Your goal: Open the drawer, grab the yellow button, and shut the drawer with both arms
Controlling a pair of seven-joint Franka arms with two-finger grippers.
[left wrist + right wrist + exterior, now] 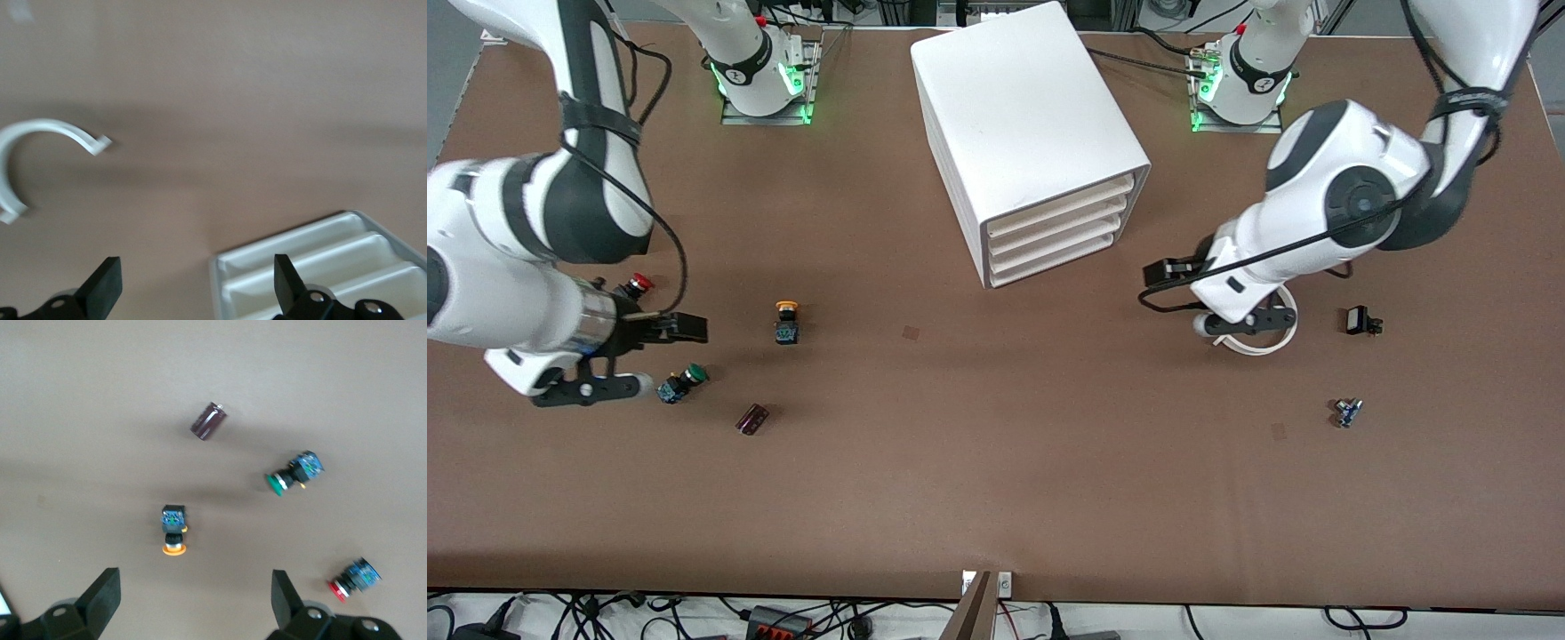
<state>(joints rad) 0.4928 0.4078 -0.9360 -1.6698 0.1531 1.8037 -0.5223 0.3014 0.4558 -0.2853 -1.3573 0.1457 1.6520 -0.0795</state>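
The drawer is the topmost front of the white cabinet, and it is shut like the three fronts below it. The yellow-orange button stands on the table toward the right arm's end, and also shows in the right wrist view. My right gripper is open and empty, high over the table between the red and green buttons; its own view shows the yellow button just ahead. My left gripper is open and empty beside the cabinet's front corner.
A red-capped button and a green-capped button lie by the right gripper. A dark red cylinder lies nearer the camera. A white open ring, a small black part and a small blue part lie toward the left arm's end.
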